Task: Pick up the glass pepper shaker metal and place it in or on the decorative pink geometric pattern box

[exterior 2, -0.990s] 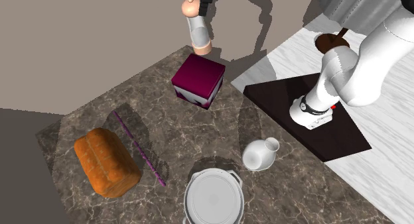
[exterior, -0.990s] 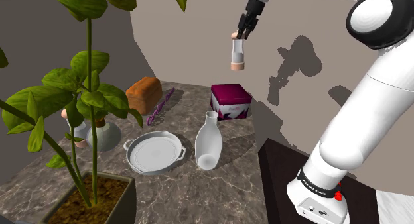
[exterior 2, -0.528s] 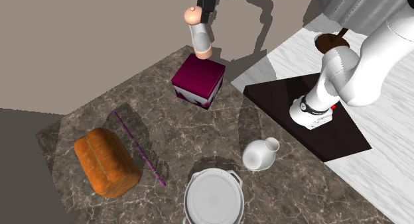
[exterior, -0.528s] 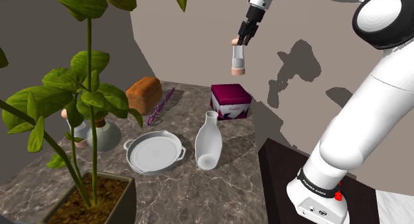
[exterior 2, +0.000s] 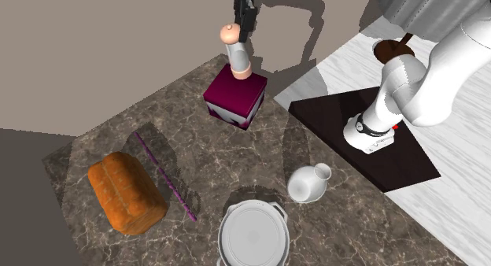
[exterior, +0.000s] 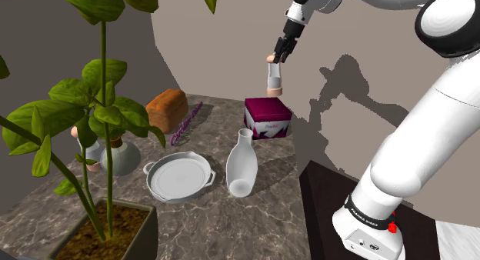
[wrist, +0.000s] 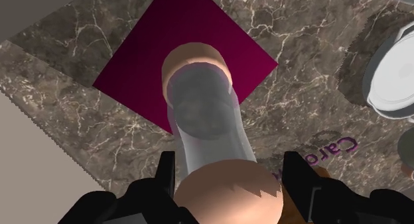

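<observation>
While the claw [exterior: 275, 57] hangs over the box [exterior: 268, 116] with the shaker [exterior: 273, 78] in it, you're in the placing step: pick done, release not yet. Its fingers [wrist: 166, 179] are closed part-way onto the shaker's rounded peach cap, one on either side in the wrist view. The clear body and peach base hang straight down below the cap.

The shaker is upright in the air, base above the box's dark pink top. The wrist view puts the base over that top, roughly central. The shoulder view shows a gap between base and box, but the second exterior view makes them look near touching. I can't call the exact clearance.

Next move, as I judge it: descend straight, with at most a small centring trim, and open only once the base bears on the box. The shaker is tall and narrow, so letting go from height risks it toppling off. The box top looks flat and closed, so plan for "on", not "in".

Around on the bench [exterior: 254, 220]:
- white bottle [exterior: 241, 165] and round grey pan [exterior: 178, 176], nearer the camera than the box
- bread loaf [exterior: 168, 108] and thin purple stick [exterior: 187, 121], toward the shoulder view's left
- potted plant [exterior: 92, 112] with a small vase [exterior: 121, 155] beside it

All of these sit well apart from the box. I see nothing in the descent path.
</observation>
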Controlling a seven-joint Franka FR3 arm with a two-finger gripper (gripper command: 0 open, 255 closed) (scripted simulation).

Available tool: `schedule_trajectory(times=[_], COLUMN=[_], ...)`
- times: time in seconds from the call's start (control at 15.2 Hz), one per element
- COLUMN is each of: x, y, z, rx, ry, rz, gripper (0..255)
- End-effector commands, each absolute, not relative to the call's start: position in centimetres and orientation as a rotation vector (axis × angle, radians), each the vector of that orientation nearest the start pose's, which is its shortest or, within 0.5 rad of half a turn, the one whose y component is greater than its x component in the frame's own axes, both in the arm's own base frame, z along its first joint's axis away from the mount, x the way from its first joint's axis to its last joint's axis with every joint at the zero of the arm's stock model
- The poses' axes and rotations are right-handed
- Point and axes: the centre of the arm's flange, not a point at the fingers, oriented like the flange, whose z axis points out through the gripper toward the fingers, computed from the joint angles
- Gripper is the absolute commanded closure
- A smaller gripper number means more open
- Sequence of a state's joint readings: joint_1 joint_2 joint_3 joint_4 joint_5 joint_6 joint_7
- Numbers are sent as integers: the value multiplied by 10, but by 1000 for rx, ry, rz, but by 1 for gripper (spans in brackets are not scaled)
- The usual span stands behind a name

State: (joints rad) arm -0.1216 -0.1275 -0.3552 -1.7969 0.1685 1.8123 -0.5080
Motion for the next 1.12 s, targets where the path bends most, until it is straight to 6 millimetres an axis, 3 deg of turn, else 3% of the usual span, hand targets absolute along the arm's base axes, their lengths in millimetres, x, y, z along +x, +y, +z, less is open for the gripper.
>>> schedule_trajectory(times=[0.0,0.66,1.06], x=[478,478,478], y=[-245,-245,-245], z=[596,542,542], rx=[-3002,-3002,-3002], ry=[-2,-2,-2], rz=[-329,-329,-329], gripper=[255,255,255])
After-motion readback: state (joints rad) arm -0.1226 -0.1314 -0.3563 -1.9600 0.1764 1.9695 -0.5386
